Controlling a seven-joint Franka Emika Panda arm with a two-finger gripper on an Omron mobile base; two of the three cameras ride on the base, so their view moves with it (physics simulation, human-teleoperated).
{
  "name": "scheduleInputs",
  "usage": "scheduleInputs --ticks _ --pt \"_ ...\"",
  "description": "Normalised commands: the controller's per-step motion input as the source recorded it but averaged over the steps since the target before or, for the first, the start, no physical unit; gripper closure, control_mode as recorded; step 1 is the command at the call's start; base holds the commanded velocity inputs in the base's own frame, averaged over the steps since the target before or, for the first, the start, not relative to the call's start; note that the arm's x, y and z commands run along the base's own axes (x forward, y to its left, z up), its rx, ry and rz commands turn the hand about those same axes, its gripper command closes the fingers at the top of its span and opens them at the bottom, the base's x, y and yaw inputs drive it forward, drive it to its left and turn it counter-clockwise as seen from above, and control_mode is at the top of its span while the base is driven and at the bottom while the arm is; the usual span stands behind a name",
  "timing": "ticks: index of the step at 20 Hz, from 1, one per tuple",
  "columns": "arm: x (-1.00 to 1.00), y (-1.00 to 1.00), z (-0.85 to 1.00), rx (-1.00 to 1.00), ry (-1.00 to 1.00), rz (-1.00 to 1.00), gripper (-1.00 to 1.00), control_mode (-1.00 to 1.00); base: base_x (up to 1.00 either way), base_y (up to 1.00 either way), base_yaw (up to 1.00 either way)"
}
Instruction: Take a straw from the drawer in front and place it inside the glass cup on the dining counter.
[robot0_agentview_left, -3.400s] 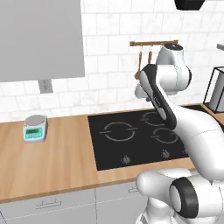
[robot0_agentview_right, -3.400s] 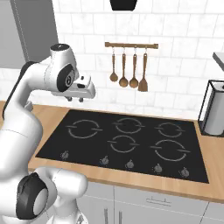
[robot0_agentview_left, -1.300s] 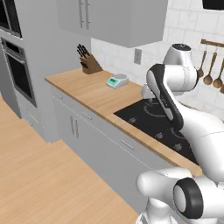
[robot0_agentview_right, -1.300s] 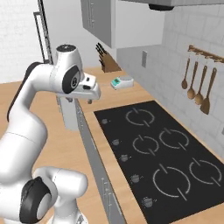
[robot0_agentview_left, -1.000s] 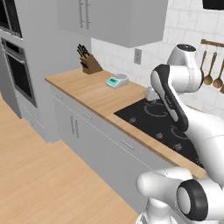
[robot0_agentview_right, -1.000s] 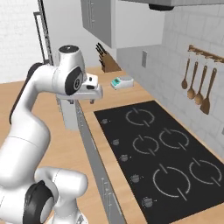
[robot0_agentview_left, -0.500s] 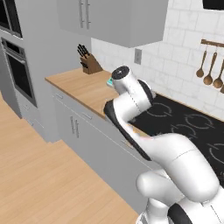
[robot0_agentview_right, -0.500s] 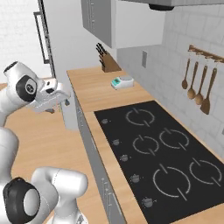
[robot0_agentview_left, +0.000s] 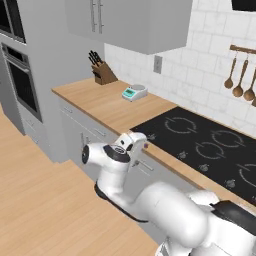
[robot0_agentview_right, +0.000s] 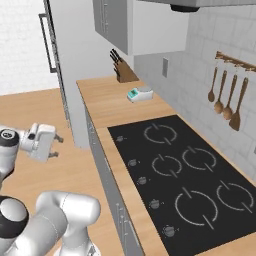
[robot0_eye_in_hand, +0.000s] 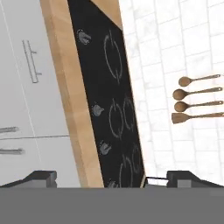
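My gripper (robot0_agentview_left: 145, 146) hangs low in front of the grey cabinets below the wall countertop, its fingers spread open with nothing between them. It also shows out over the floor (robot0_agentview_right: 56, 147), left of the counter edge. In the rolled hand view the gripper (robot0_eye_in_hand: 114, 177) faces the counter edge, one fingertip (robot0_eye_in_hand: 41, 177) at each lower corner. A shut light grey drawer (robot0_eye_in_hand: 19, 83) with a slim bar handle lies at upper left; shut drawer fronts (robot0_agentview_left: 98, 134) sit beside the hand. The straw is hidden. The glass cup and dining counter are out of view.
The wall countertop (robot0_agentview_left: 105, 102) carries a black cooktop (robot0_agentview_left: 210, 147), a small scale (robot0_agentview_left: 134, 92) and a knife block (robot0_agentview_left: 100, 75). Wooden utensils (robot0_agentview_right: 225, 100) hang on the tiled wall. A tall oven unit (robot0_agentview_left: 20, 85) stands at left. Open wood floor (robot0_agentview_left: 45, 200) lies before the cabinets.
The base swung round early on, shifting the whole scene. Since then the arm has come down from above the cooktop, past the counter edge, to the level of the drawer fronts.
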Motion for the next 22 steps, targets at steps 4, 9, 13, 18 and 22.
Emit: scheduleInputs --ticks 4,9,13,18,22 --pt "0.36 0.08 -0.91 -0.36 0.0 -0.13 -1.0 -1.0 0.0 0.0 0.0" --pt "0.68 0.0 -0.79 -0.19 0.0 -0.15 -1.0 -1.0 0.0 0.0 0.0" --pt "0.72 -0.03 -0.71 -0.09 0.0 -0.15 -1.0 -1.0 0.0 0.0 0.0" --pt "0.67 -0.01 -0.57 0.0 0.01 -0.05 -1.0 -1.0 0.0 0.0 0.0" --pt "0.63 0.0 -0.58 0.0 0.0 0.0 -1.0 -1.0 0.0 0.0 0.0"
